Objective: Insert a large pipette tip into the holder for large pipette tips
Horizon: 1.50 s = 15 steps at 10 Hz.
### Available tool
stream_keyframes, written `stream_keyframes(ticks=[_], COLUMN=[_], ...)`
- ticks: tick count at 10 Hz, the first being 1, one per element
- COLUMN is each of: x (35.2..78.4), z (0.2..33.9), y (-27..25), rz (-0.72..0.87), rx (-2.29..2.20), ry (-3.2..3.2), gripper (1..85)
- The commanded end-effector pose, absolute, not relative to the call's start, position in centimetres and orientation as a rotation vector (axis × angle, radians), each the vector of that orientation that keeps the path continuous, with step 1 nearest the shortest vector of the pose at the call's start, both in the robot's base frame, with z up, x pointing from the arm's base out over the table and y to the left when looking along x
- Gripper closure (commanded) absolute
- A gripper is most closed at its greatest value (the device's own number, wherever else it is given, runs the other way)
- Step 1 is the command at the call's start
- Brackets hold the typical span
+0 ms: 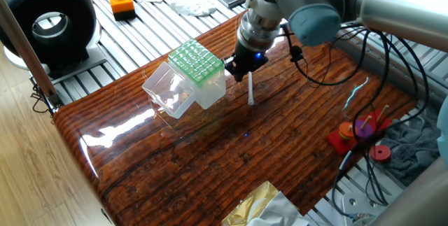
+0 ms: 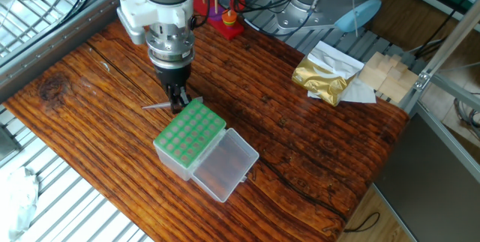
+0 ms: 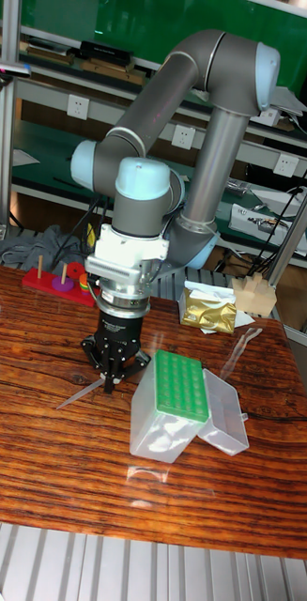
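1. Tall fixed view shows the end effector [image 3: 110,373] low over the table [image 3: 40,470], beside the holder for large pipette tips [image 3: 181,386]; its fingers look drawn nearly together, but whether they pinch anything I cannot tell.
2. The large pipette tip [image 3: 81,392] lies flat on the wood, its thick end out past the fingertips and its point aimed away from the holder, whose lid [image 2: 223,165] hangs open.
3. To do this well, grip near the thick end, lift clear, swing it vertical, centre it over one green hole, and avoid nudging the box.
4. No readable writing or brand shows.
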State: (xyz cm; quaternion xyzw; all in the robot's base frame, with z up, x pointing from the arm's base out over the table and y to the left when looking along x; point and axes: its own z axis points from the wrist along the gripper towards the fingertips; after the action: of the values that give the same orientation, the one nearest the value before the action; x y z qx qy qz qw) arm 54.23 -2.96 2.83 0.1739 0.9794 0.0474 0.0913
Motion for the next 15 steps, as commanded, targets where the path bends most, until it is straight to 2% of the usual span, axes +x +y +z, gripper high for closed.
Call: stream_keyframes(ticks=[1,3,6,11,15], x=[54.0,53.9,52.3,51.8,52.1], z=[2.8,2.7,2.3,2.7,3.7], y=[-2.6,-1.3,-0.7,-3.8,-2.7], rz=[0.138,0.212,0.215,0.219,0.281], rx=[0.465,0.518,0.514,0.416,0.483], ry=[2.940,2.950,3.020,3.025,2.996], gripper=[84.7,84.7,84.7,84.7,84.7])
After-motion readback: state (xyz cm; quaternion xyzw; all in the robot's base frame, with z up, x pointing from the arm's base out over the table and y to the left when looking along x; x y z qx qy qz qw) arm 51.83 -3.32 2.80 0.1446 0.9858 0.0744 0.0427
